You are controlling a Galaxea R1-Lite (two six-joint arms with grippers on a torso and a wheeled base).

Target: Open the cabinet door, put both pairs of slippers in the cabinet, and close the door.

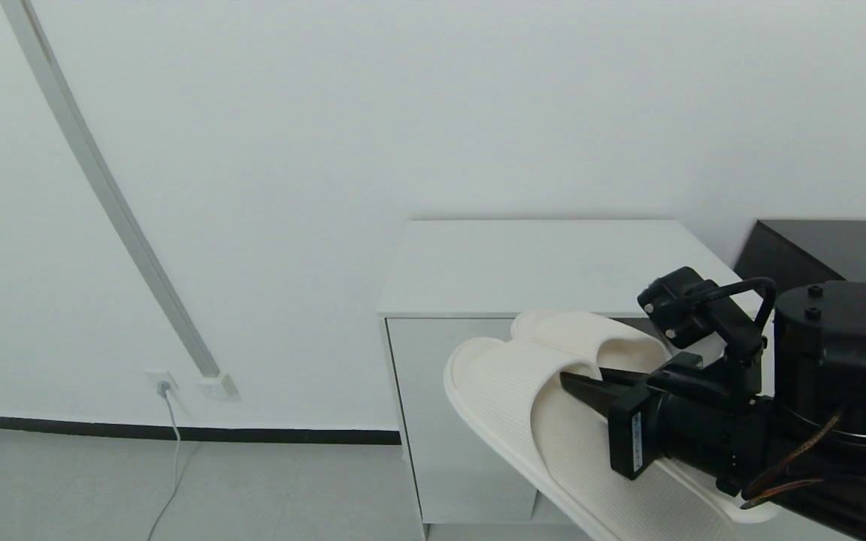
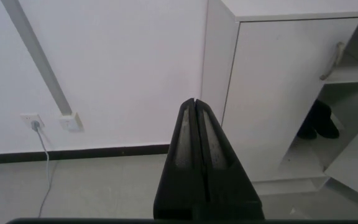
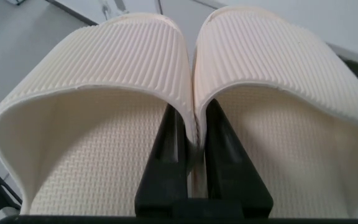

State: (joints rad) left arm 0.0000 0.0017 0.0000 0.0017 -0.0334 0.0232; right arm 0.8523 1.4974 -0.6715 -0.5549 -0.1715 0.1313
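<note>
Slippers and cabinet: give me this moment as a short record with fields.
slippers: one cream pair, side by side, held up in front of the cabinet
right claw: shut on the slippers' two inner edges
left claw: shut, empty
cabinet: white, open; shelf and dark shoes inside
stage: held pair not yet in the cabinet

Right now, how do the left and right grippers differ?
The left gripper is shut on nothing; the right gripper is shut on the pair of cream slippers. The left gripper's fingers meet; the right gripper's pinch the slippers' adjoining upper edges between them. Both are black.
</note>
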